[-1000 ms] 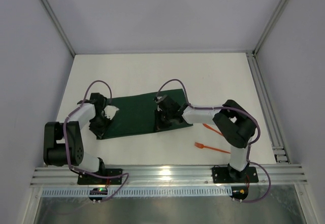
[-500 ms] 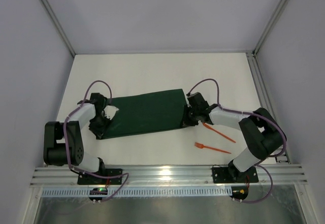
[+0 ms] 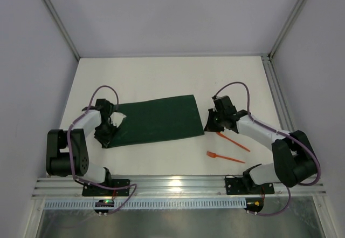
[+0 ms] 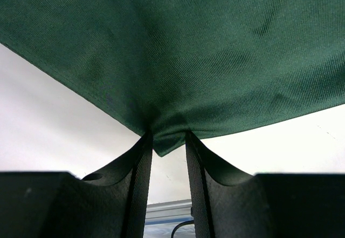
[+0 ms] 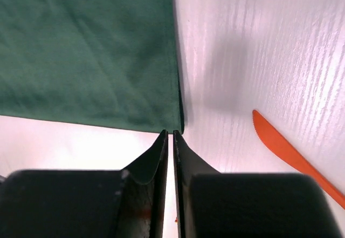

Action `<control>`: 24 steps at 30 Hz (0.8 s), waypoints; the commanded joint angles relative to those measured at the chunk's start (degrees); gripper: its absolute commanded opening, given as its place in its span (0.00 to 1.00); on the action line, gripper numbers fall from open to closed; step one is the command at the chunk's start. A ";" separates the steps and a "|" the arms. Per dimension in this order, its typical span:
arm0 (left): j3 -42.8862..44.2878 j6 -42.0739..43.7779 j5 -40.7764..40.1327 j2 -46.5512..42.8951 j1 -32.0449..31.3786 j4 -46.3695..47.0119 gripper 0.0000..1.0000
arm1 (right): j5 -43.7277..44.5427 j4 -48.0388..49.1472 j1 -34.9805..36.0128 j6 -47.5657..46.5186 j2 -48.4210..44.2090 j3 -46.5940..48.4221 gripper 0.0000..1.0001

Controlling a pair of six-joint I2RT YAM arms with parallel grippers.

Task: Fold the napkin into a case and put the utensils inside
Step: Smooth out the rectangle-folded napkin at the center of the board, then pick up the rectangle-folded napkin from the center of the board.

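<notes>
Napkin (image 3: 156,122), L jaws part open at corner, R jaws closed beside edge

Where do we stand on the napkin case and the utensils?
Done: the napkin looks folded into a flat oblong. In hand: the left gripper is part open at its left corner; the right gripper is shut at the right corner, empty. Left: no finished pouch shows, and the knife and fork lie on the table, outside the cloth.
</notes>
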 commanded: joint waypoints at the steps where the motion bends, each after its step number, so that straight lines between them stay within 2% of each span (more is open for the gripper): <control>1: -0.86 0.98 2.06 -0.15 0.50 2.93 0.34 | 1.19 -2.87 0.01 -2.16 -5.19 3.19 0.11; 3: -0.68 0.98 2.06 -0.42 0.41 2.76 0.34 | 0.76 -2.61 0.10 -1.81 -5.37 2.75 0.20; 6: -0.50 0.98 2.06 -0.60 0.50 2.49 0.34 | 0.15 -2.35 0.10 -0.32 -3.79 1.61 0.27; 11: -0.59 0.98 2.06 -1.03 0.50 2.32 0.34 | -2.14 1.42 0.10 2.14 -0.28 -0.50 0.45; 14: -0.68 1.07 2.06 -1.03 0.41 2.41 0.34 | -4.42 3.80 0.10 3.46 1.74 -1.46 0.46; 18: -0.77 0.98 2.06 -0.95 0.41 2.49 0.34 | -5.48 5.74 0.10 4.87 2.89 -3.31 0.40; 24: -0.94 1.07 2.06 -1.30 0.41 2.40 0.34 | -5.31 7.41 0.10 6.19 3.59 -4.89 0.39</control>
